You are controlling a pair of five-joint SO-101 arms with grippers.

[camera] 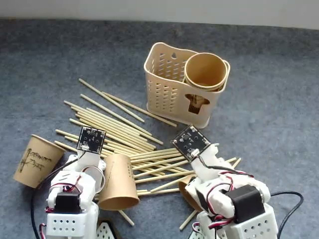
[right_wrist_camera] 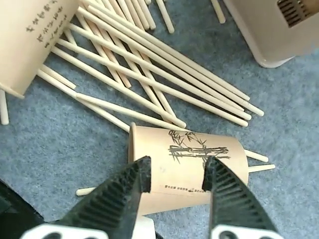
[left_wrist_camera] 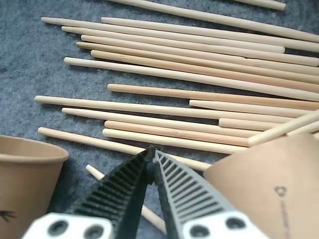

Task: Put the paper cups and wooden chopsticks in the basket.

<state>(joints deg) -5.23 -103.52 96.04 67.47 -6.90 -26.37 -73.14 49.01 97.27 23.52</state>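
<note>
Right gripper (right_wrist_camera: 177,174): part open, nothing in its hold. Its jaws are both over the side of the bamboo-printed cup (right_wrist_camera: 192,162), which lies on its side on the grey mat (right_wrist_camera: 55,149), partly across a few loose chopsticks (right_wrist_camera: 149,79). I judge I am lined up along the cup's length so that closing would pinch its wall. Whether either finger already touches the paper I cannot tell.

Left gripper (left_wrist_camera: 151,153): closed tip to tip, with nothing between the fingers. It hangs just above the mat at the near edge of the chopstick spread, between two more cups on their sides, the printed cup (left_wrist_camera: 25,179) to one flank and the plain cup (left_wrist_camera: 269,184) to the other. Shut and off to one side, it appears to be parked so the right arm has room.

Basket (camera: 169,94): upright beyond the chopsticks, well apart from both grippers. The nested cups (camera: 205,72) already sit in one end of it.

Assessment: three cups and the whole scatter of chopsticks lie on the mat. A lying paper cup crushes easily, so I would close gently
</note>
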